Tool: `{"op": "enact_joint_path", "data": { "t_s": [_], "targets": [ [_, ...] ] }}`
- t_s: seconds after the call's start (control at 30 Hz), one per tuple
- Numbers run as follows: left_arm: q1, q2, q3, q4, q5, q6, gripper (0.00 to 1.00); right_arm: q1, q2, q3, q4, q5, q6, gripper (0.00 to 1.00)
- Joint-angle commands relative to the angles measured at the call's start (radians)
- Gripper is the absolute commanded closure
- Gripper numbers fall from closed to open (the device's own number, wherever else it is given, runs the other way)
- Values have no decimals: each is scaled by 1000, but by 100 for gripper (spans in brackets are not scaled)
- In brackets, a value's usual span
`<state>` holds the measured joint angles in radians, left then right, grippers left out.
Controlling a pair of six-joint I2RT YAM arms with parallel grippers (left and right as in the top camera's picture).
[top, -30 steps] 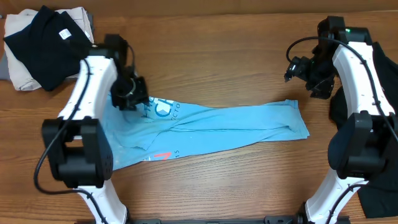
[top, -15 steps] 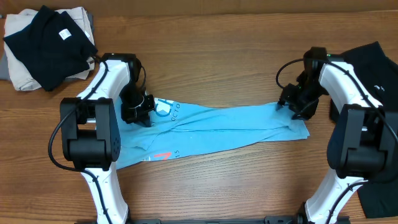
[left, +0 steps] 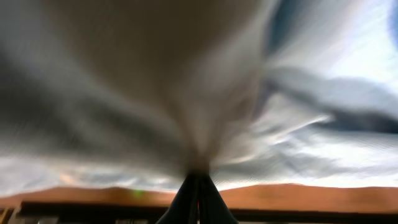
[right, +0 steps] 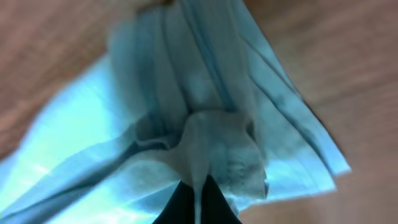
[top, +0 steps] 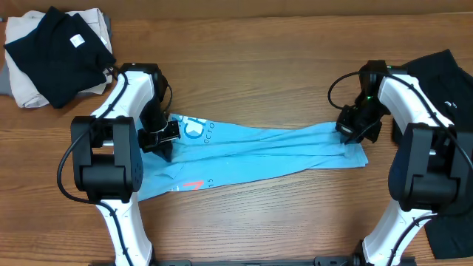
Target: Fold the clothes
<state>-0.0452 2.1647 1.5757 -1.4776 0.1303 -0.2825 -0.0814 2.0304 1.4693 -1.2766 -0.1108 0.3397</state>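
the t-shirt (top: 259, 151) lies as a long narrow strip stretched between both pincers. the left pincer (top: 164, 140) pinches one end, the right pincer (top: 349, 131) the other. lengthwise folding seems done; i judge the crosswise folds are not yet made.

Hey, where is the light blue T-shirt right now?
Overhead, the light blue T-shirt lies stretched across the middle of the table, its ends pinched by the left gripper and the right gripper.

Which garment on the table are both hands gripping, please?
The light blue T-shirt mid-table; the black-and-beige pile and the loose black garment lie untouched.
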Motion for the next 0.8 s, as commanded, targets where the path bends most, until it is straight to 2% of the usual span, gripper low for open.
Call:
{"op": "enact_joint_path", "data": {
  "t_s": [0.0, 0.17, 0.4, 0.43, 0.47, 0.5, 0.6, 0.77],
  "targets": [
    [7, -61, -3, -43, -129, -97, 96, -1, 2, 64, -48, 43, 9, 96],
    [8, -139, -3, -108, -235, -171, 96, -1, 1, 75, -140, 68, 9, 96],
    [7, -152, -20, -135, -238, -193, 96, -1, 1, 69, -207, 103, 35, 96],
    [7, -152, -29, -137, -238, -193, 96, -1, 1, 68, -206, 103, 35, 93],
    [7, -152, -44, -135, -239, -193, 96, -1, 1, 63, -200, 103, 34, 87],
    [7, -152, -61, -129, -238, -193, 96, -1, 1, 59, -196, 103, 35, 74],
    [7, -152, -123, -93, -218, -193, 96, -1, 1, 48, -190, 134, 35, 1],
    [5, -155, -145, -11, -129, -115, 96, -2, 1, 51, -163, 154, 74, 0]
  ]
}}
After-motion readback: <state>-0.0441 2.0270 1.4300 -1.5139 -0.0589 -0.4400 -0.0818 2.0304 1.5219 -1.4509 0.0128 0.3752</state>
